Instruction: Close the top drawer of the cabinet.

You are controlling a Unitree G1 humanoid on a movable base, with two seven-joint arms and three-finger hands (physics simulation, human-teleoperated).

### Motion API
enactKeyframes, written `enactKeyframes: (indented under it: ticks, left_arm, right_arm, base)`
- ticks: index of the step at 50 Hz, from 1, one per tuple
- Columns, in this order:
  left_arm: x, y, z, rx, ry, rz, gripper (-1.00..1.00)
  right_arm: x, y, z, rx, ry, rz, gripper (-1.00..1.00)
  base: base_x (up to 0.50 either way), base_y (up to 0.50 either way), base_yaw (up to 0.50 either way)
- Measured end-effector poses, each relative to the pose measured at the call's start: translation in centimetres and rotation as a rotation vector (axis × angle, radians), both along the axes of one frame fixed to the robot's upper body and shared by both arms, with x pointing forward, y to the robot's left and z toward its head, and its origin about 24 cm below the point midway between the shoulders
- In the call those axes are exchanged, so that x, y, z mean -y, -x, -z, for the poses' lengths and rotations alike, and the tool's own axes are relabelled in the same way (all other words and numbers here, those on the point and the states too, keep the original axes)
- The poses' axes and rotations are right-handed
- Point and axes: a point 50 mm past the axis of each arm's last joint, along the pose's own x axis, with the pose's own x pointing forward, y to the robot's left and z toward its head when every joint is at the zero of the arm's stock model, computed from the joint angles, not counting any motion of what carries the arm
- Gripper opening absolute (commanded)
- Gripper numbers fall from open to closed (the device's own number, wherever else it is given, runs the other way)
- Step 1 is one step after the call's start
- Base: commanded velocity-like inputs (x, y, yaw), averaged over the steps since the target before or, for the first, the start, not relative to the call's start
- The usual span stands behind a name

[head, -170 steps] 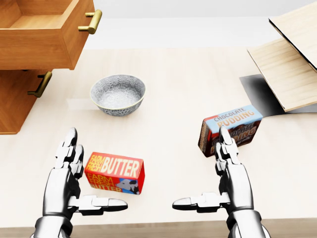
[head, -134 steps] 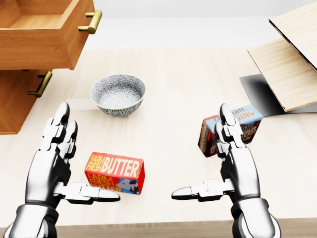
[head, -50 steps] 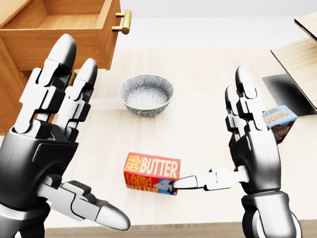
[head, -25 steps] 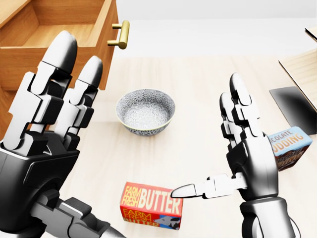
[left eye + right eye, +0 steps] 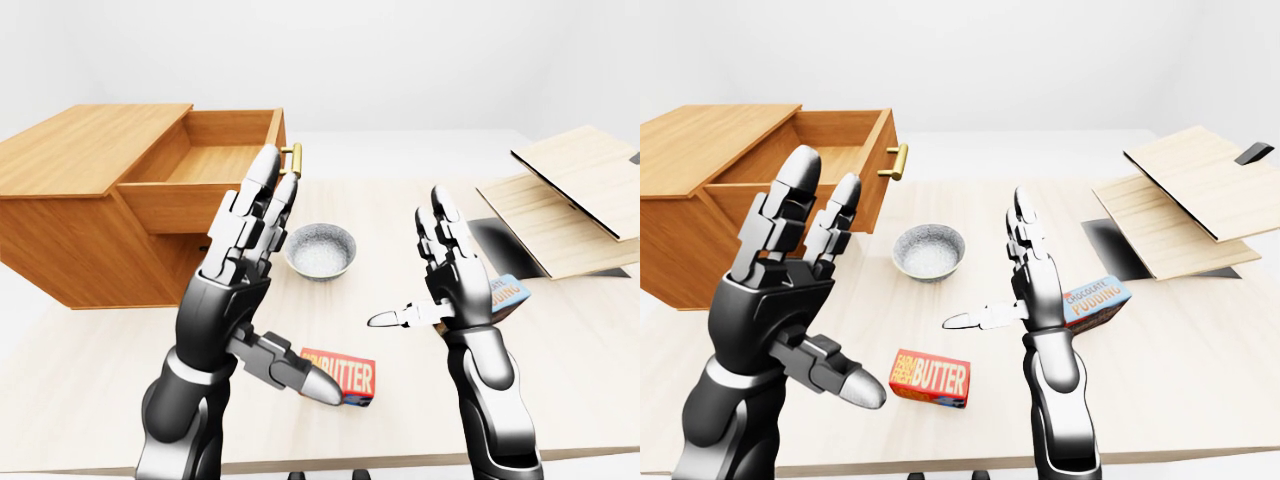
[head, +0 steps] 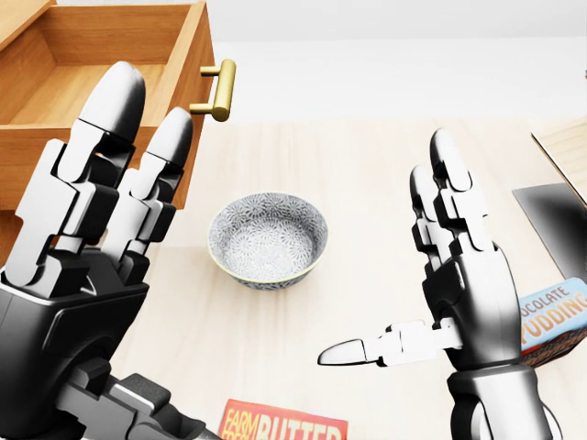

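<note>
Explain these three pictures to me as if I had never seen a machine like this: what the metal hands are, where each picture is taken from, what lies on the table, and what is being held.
These are computer-drawn pictures of a humanoid robot that a person steers. All three are taken from cameras on its head, looking out over its arms. The left hand and right hand each have five fingers; both are raised, open, and hold nothing. On the pale table sit a wooden cabinet with its top drawer pulled out, a patterned bowl, a red butter box and a chocolate pudding box. Some flat wooden boards lie at the right of the eye views.
</note>
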Motion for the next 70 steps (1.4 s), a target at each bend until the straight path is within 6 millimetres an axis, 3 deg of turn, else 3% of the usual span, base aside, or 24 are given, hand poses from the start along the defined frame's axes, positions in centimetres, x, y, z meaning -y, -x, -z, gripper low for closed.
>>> enactKeyframes:
  ticks: [19,25,31,42,52,63,70]
  left_arm:
    - [0.3,0.5,-0.4,0.022,0.009,0.007,1.00]
    - [0.7,-0.3,-0.4,0.014,0.023,0.002,1.00]
    - [1.6,-2.3,0.1,-0.027,0.027,-0.008,1.00]
    - [3.5,-8.3,2.4,-0.201,-0.011,-0.046,1.00]
    - [3.8,-13.0,4.9,-0.343,-0.039,-0.141,1.00]
    - [2.8,-15.6,6.6,-0.423,-0.039,-0.247,1.00]
    - [1.9,-15.9,6.8,-0.424,-0.014,-0.310,1.00]
  right_arm:
    - [-0.1,0.2,0.1,-0.006,0.001,0.012,1.00]
    - [-0.1,0.3,0.2,-0.006,0.001,0.019,1.00]
    - [0.0,0.4,0.1,-0.004,0.000,0.024,1.00]
    - [0.4,0.6,0.2,-0.005,-0.004,0.032,1.00]
    - [0.7,0.9,0.2,-0.009,-0.007,0.039,1.00]
    - [0.8,1.1,0.3,-0.011,-0.007,0.042,1.00]
    - [0.7,1.2,0.2,-0.007,-0.006,0.043,1.00]
  base:
    - [0.04,0.00,0.00]
    - [0.00,0.00,0.00]
    - [0.00,0.00,0.00]
    - [0.00,0.00,0.00]
    - [0.00,0.00,0.00]
    - [0.00,0.00,0.00]
    - [0.00,0.00,0.00]
